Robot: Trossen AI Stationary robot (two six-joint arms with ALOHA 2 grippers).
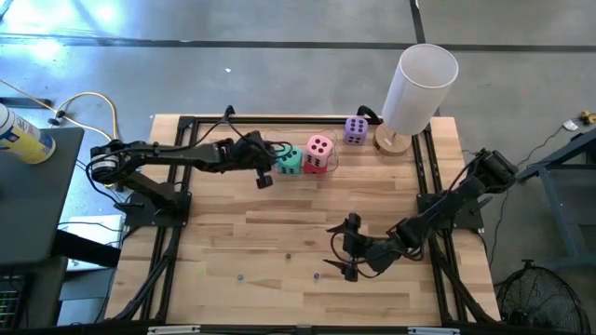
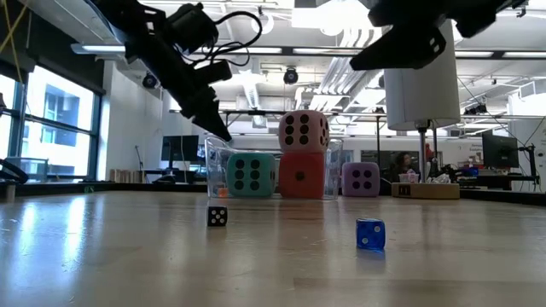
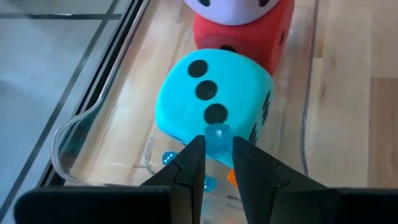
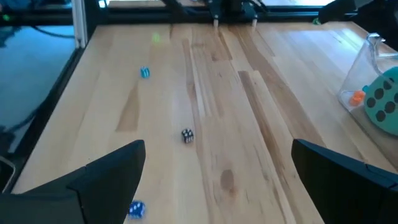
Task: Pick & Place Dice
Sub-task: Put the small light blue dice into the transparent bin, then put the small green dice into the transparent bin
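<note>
left gripper (image 3: 217, 163) at 12 o'clock part of table (image 1: 279, 233), over clear container (image 2: 215, 166), fingers clamped on small translucent blue die (image 3: 217, 135), just above teal die (image 3: 214, 99). teal die in container, touching red die (image 2: 302, 177) at its 3 o'clock; pink die (image 1: 319, 148) stacked on red. purple die (image 1: 356, 129) outside container, near 1 o'clock, beside white cylinder (image 1: 419, 88). right gripper (image 1: 341, 251) at 5 o'clock, fingers wide apart, holding nothing. small black die (image 2: 217, 216) and small blue die (image 2: 369, 233) loose on table.
</note>
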